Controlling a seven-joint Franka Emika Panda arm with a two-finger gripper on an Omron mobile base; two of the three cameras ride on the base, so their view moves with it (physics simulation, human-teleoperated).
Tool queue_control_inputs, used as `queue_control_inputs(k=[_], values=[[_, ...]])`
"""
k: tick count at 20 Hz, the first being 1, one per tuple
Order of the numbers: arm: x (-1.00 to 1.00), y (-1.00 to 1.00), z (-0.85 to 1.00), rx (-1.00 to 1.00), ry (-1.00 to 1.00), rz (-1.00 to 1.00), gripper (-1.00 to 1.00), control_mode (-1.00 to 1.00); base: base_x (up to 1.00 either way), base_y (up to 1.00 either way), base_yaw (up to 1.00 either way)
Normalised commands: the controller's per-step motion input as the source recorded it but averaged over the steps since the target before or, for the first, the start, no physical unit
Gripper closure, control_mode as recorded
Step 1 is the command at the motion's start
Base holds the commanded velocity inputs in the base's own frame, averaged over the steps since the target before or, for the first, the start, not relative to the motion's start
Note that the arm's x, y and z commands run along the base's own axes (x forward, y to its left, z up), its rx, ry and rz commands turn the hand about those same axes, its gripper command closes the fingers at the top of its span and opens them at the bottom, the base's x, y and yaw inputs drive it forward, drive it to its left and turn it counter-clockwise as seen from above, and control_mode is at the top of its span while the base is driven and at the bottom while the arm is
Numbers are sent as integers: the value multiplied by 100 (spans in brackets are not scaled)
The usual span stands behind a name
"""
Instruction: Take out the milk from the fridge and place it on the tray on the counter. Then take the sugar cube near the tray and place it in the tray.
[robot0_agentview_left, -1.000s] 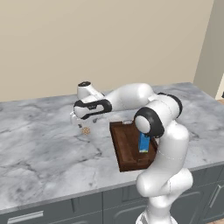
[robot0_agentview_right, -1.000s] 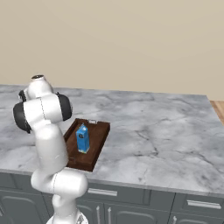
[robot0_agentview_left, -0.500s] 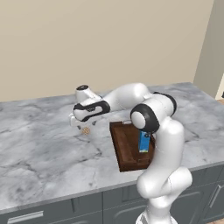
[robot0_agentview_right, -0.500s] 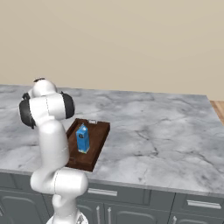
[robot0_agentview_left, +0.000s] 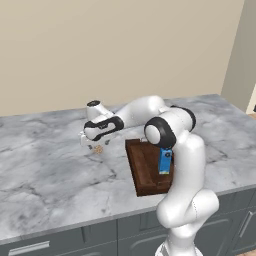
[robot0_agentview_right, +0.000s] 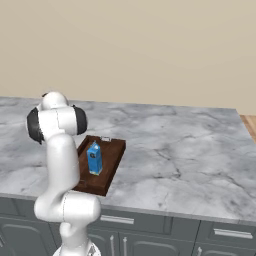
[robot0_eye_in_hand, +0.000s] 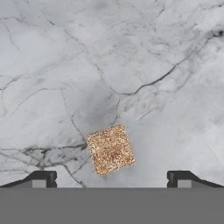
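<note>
The sugar cube (robot0_eye_in_hand: 110, 149), tan and speckled with no long axis, sat slightly turned on the counter (robot0_eye_in_hand: 131, 65) left of the tray (robot0_agentview_left: 145, 170), between the fingertips (robot0_eye_in_hand: 41, 178) of the spread, empty gripper (robot0_eye_in_hand: 111, 179).

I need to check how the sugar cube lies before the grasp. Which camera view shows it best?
The hand view: the sugar cube sits large and unobstructed on the counter, between the open gripper tips. In the left base view it is a tiny tan speck under the gripper. The right base view gives no clear sight of it.
</note>
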Motion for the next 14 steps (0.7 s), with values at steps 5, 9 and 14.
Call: queue_control_inputs(k=[5, 9, 14], values=[[26, 0, -13, 1, 0, 0, -100, -100, 0, 0, 0], [12, 0, -9, 0, 0, 0, -100, -100, 0, 0, 0], [-10, 0, 0, 0, 0, -3, -100, -100, 0, 0, 0]])
